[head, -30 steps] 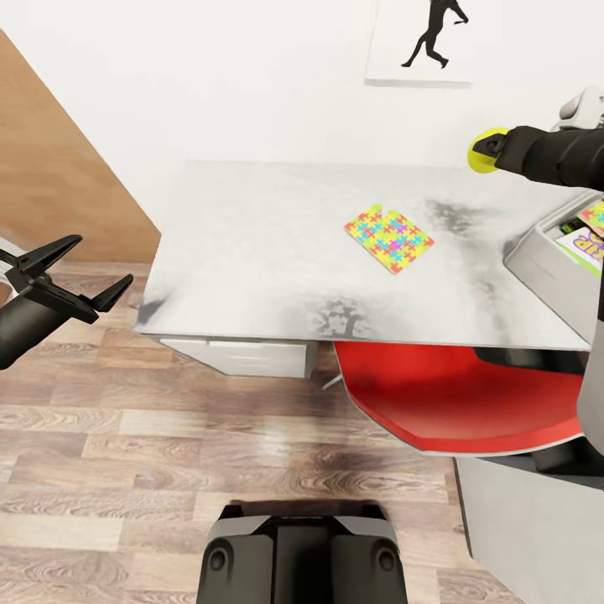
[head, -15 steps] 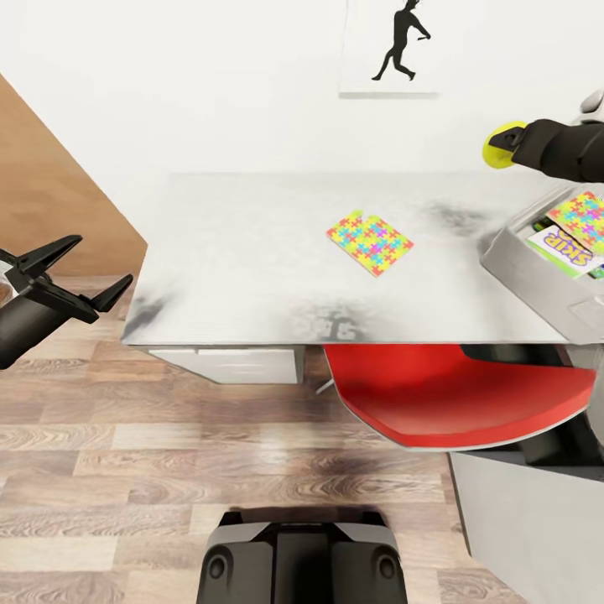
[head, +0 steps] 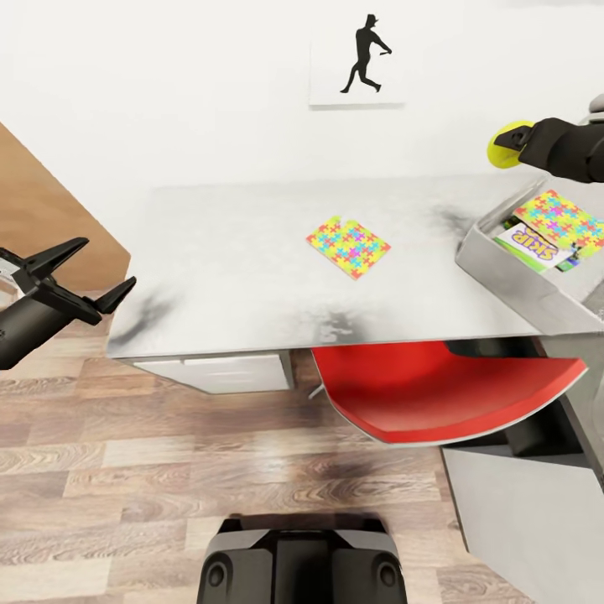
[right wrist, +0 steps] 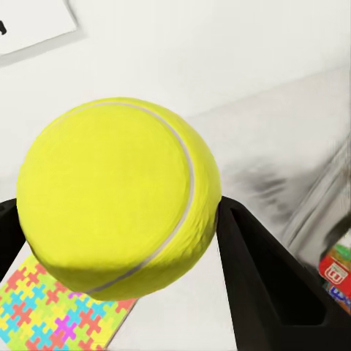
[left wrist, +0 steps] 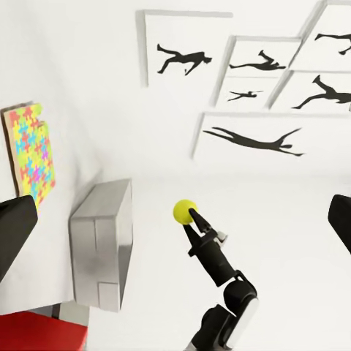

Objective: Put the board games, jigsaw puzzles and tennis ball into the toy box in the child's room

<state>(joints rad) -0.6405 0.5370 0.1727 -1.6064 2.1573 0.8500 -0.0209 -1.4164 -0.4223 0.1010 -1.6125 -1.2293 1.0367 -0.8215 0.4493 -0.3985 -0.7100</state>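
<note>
On table [head: 252,277], toy box [head: 503,277] holds puzzle [head: 560,220]; right fingers [head: 513,147] clamp ball [head: 507,144]; left fingers [head: 80,277] spread.

Head view high above the table [head: 252,277] (wrist views closer, sharing its puzzle [head: 348,247])

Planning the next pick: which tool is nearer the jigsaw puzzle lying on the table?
Right. The right tool, holding the tennis ball, is up beyond the jigsaw puzzle near the toy box; the left tool hangs off the table's left end.
</note>
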